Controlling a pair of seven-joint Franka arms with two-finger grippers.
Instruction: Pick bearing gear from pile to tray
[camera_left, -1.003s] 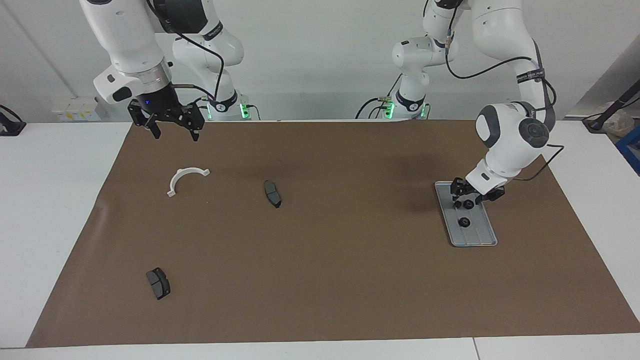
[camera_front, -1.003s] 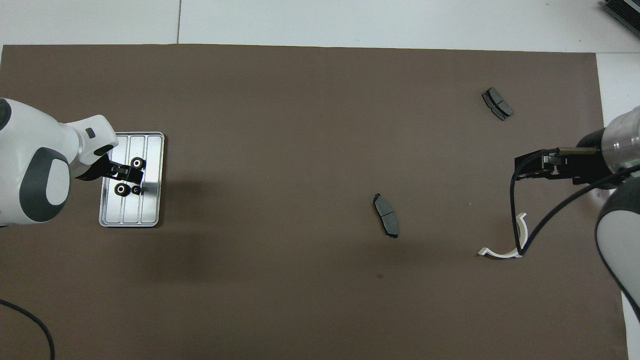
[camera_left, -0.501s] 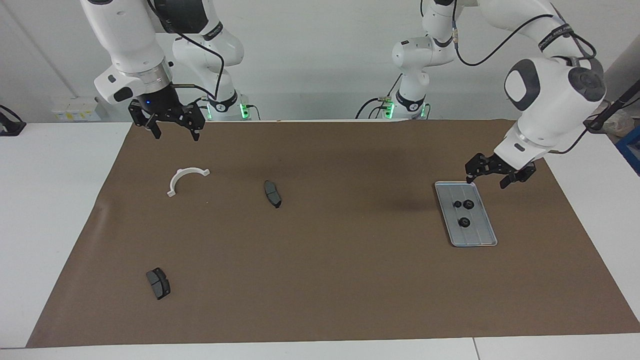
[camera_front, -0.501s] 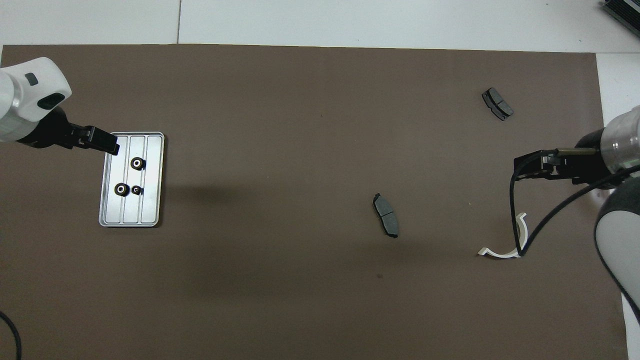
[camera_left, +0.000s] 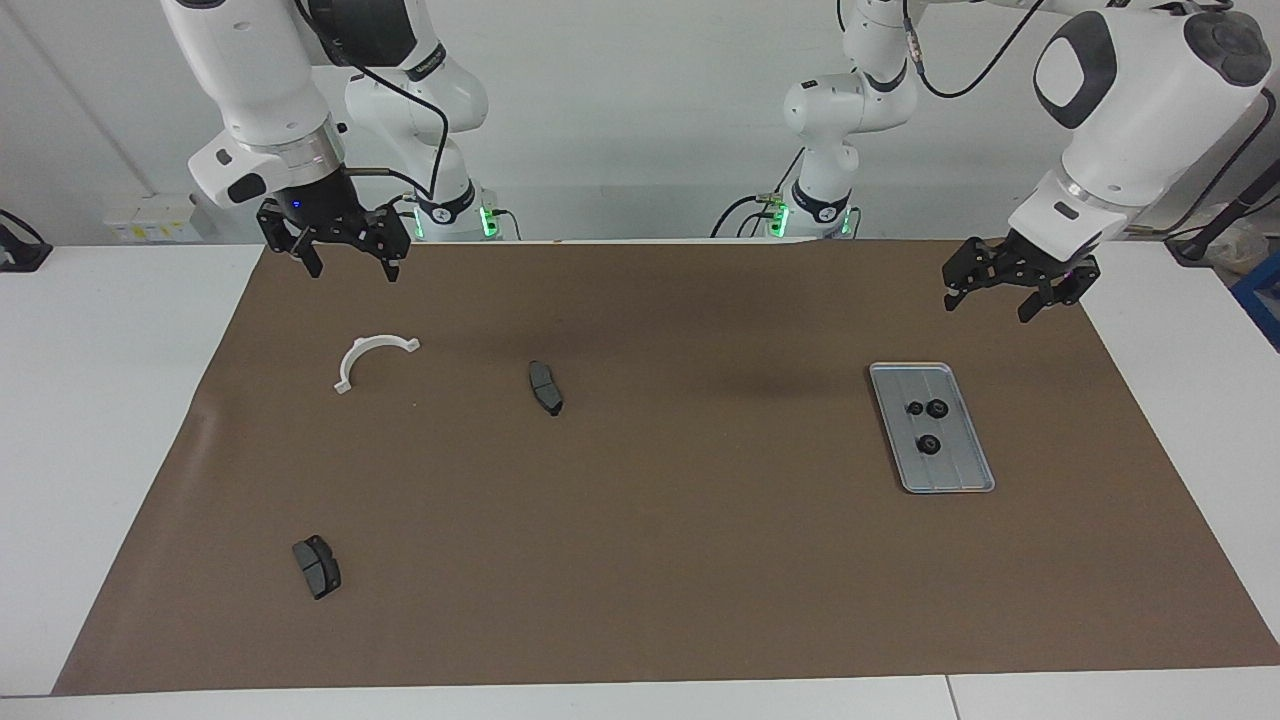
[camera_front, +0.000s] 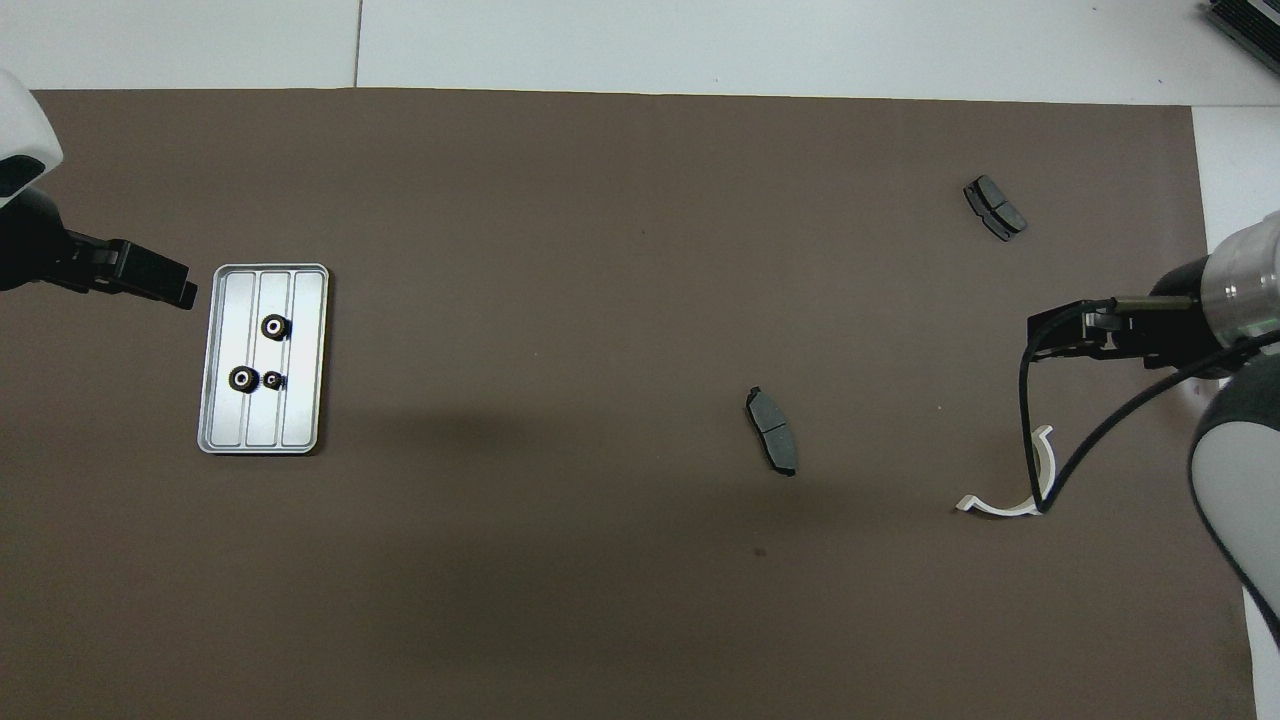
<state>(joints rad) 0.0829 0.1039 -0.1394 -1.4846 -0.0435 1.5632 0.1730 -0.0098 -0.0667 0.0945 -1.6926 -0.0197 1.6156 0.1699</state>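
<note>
- three black bearing gears (camera_left: 930, 420) lying in the silver tray (camera_left: 960, 478), at the left arm's end of the brown mat (camera_left: 700, 560); two close together nearer the robots, one apart.
- left claw (camera_left: 1008, 283) raised, empty, fingers spread, high above the tray.
- right claw (camera_left: 348, 248) spread, empty, waiting high over the mat near the white curved bracket (camera_left: 372, 358).
- two dark brake pads (camera_left: 545, 387) on the tabletop mat, well apart; no gear visible among them.
- judged: placing step done, release finished.
- next calls for confirming no gear left, else retreat and stop.
</note>
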